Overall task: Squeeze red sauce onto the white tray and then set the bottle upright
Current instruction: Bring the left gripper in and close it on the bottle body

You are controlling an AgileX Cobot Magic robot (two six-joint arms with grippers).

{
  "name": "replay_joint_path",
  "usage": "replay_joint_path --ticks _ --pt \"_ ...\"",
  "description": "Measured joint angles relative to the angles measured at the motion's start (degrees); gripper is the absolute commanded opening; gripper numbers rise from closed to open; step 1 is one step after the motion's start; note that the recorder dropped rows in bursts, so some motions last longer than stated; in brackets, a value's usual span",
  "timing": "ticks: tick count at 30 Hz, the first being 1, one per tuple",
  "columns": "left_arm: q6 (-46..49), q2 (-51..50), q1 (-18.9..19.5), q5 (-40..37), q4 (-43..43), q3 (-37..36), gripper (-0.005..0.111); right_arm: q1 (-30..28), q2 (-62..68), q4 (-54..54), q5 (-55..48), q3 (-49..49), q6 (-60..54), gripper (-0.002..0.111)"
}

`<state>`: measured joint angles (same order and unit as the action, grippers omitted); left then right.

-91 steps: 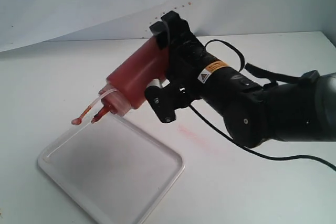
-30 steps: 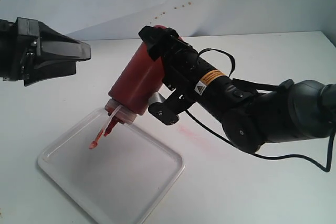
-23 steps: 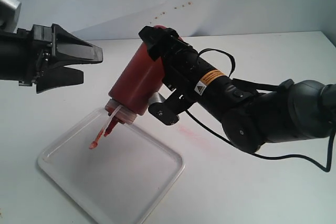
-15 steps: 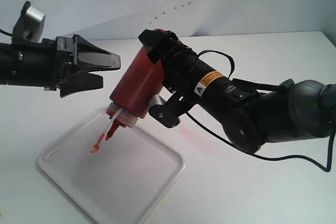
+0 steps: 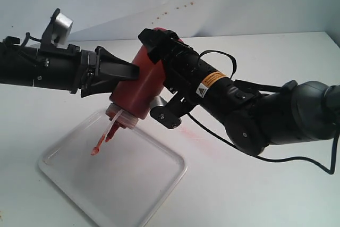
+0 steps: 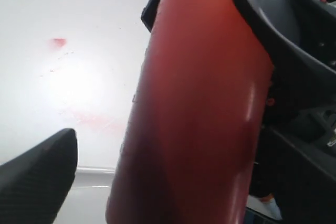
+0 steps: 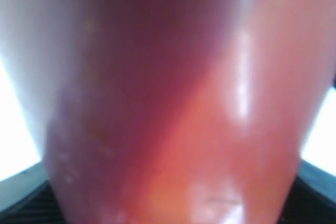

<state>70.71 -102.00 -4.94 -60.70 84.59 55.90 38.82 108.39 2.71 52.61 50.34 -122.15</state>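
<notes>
Exterior view gives us 2 claws, 1 bottle and 1 white tray. Our right claw (image 5: 161,77) clamps the bottle (image 5: 139,86) across its body, tilted with the nozzle (image 5: 113,130) down. Our left claw (image 5: 123,80) stands wide at the bottle's side; we cannot tell whether it touches. We see red sauce (image 7: 220,129) through the plastic. The nozzle hangs over the white tray (image 5: 162,182), just inside its far rim. The tray lies flat on the bench (image 5: 265,195), its near corner reaching the view's lower edge. 1 pink smear (image 5: 194,134) sits just beside the tray. Open bench spreads to the right.
</notes>
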Motion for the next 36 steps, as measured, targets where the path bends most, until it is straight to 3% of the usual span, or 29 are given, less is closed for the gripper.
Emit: replay_joint_path --ticks 7,14,23,33,36 --pt "5.03 -1.65 -1.57 -1.28 0.0 3.05 0.086 0.0 0.0 -0.1 0.11 0.0 0.0 0.0" --pt "5.27 -2.96 -1.67 -3.89 -0.41 4.15 0.07 0.0 0.0 -0.36 0.11 0.0 0.0 0.0" --pt "5.45 -4.06 -1.67 -4.43 -0.79 4.15 0.067 0.0 0.0 -0.48 -0.41 0.0 0.0 0.0" --pt "5.45 -4.06 -1.67 -5.26 -0.79 4.15 0.007 0.0 0.0 -0.62 -0.41 0.0 0.0 0.0" --pt "5.55 -4.06 -1.67 -5.48 -0.79 4.15 0.0 0.0 0.0 -0.74 -0.29 0.0 0.0 0.0"
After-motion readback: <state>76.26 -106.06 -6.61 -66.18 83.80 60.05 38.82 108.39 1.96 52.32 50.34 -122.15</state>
